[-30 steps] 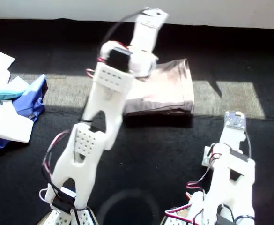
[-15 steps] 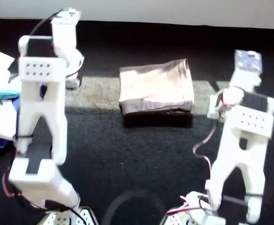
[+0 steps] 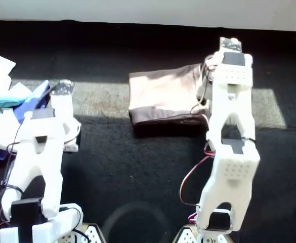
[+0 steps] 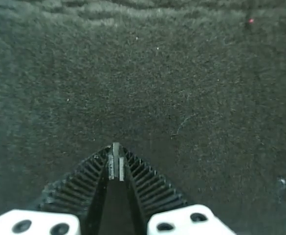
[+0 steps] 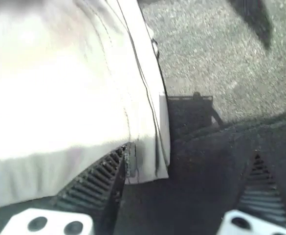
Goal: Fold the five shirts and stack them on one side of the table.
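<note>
Right arm (image 3: 231, 101) has swung over the folded shirt (image 3: 163, 96), jaws apart.

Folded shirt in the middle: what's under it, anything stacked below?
The folded shirt rests on the dark table cover, its own layers meeting the cover at the visible edges. Anything beneath its middle is covered.

No writing, label, number or sign can be read in any of the views. The folded shirt (image 3: 168, 96) shows plain cloth. The white shell of the right arm (image 3: 232, 101) carries rows of small round holes and no legible print.
</note>
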### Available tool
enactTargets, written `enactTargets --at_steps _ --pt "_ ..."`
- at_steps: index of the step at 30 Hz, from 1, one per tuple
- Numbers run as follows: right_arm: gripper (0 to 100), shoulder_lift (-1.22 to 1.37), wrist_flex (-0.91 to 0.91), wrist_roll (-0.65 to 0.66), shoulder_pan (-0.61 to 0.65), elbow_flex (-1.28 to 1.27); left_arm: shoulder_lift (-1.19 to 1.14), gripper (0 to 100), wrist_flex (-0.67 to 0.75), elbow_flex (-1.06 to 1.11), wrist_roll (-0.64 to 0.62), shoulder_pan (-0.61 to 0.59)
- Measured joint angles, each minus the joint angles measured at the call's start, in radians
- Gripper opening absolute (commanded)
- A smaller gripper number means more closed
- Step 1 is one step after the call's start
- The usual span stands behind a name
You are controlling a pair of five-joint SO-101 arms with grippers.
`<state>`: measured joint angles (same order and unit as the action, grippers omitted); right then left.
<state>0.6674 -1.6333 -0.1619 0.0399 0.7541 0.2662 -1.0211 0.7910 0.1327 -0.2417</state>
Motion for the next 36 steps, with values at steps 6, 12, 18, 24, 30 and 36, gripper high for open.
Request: enactTargets --at_steps 6,12,18,24,30,36 --pt "35.4 0.293 0.003 -0.003 0.026 0.341 0.003 1 0.253 0.193 0.000 0.000" --pt "35.3 0.523 0.005 -0.003 0.029 0.535 0.018 1 0.299 0.224 0.000 0.000" --pt "0.7 0.611 0.002 -0.003 0.032 0.628 0.020 1 0.311 0.235 0.000 0.000" --pt "0.7 0.614 -0.009 0.003 0.034 0.635 0.020 1 0.311 0.235 0.000 -0.012" --pt "0.5 0.624 -0.021 0.138 -0.021 0.692 0.020 1 0.311 0.235 0.000 -0.012" --pt "0.5 0.631 -0.017 0.338 -0.195 0.786 0.020 1 0.311 0.235 0.000 -0.014"
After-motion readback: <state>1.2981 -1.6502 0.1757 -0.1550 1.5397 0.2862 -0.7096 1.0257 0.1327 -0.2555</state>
